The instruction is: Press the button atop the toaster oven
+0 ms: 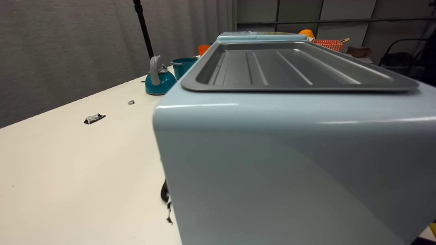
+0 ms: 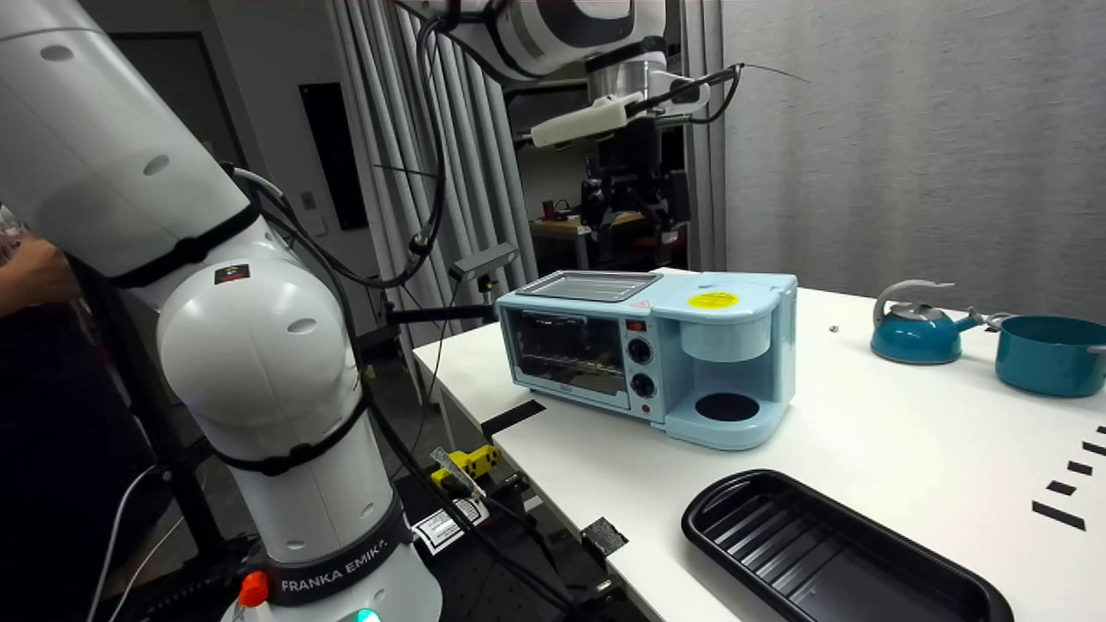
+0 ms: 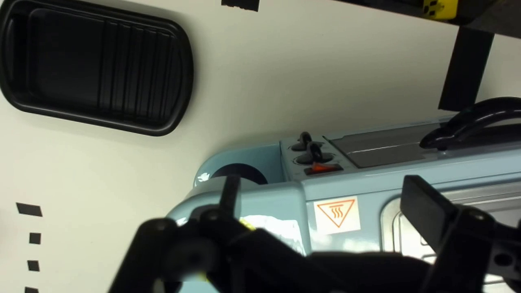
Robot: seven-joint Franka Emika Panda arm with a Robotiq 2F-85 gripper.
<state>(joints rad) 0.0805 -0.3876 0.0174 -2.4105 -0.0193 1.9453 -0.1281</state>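
The pale light-blue toaster oven (image 1: pixel 289 177) stands on the white table and shows in all views. Its grey ribbed top tray (image 1: pixel 272 68) is at one end. A raised section with a yellow sticker (image 2: pixel 714 300) is at the other end. A red switch (image 2: pixel 636 326) sits above two black knobs on the front; it also shows in the wrist view (image 3: pixel 324 167). A button on the top cannot be made out clearly. My gripper (image 2: pixel 631 229) is open and empty, above and apart from the oven. In the wrist view its fingers (image 3: pixel 321 191) straddle the warning label.
A black pan (image 2: pixel 864 561) lies in front of the oven; it also shows in the wrist view (image 3: pixel 97 67). A teal kettle (image 2: pixel 916 337) and a teal pot (image 2: pixel 1050 356) stand beyond the oven's end. A camera on a stand (image 2: pixel 484 261) is near the oven's tray end.
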